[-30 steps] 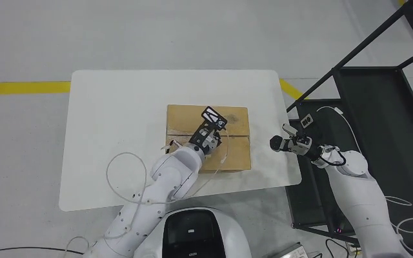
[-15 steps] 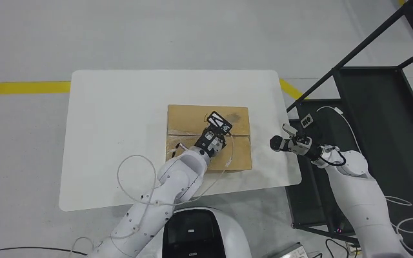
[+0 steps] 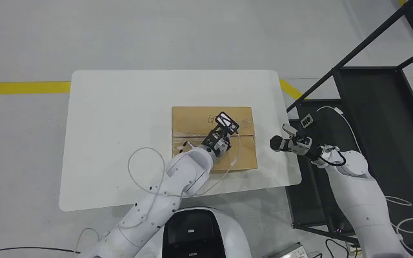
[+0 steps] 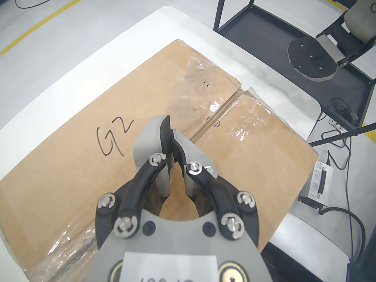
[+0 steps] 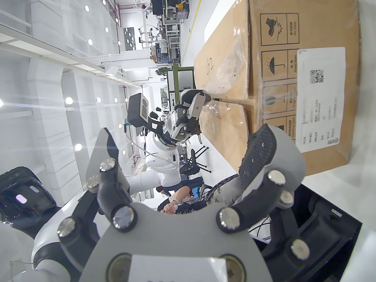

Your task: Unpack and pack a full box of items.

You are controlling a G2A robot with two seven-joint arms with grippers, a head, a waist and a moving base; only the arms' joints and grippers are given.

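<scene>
Grey floor [image 3: 193, 32], yellow line [image 3: 32, 86], black rack [image 3: 377, 97]

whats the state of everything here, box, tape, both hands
box: closed, top flaps down.
tape: wrinkled, across the box's centre seam.
left hand: shut, tips at the seam.
right hand: open, empty, beside the box, not touching it.

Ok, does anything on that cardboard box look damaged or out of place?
Yes: the clear tape over the centre seam of the box is crumpled and torn at the end towards the black rack. The flaps lie flat and closed. The left gripper, shut, sits at that seam.
</scene>
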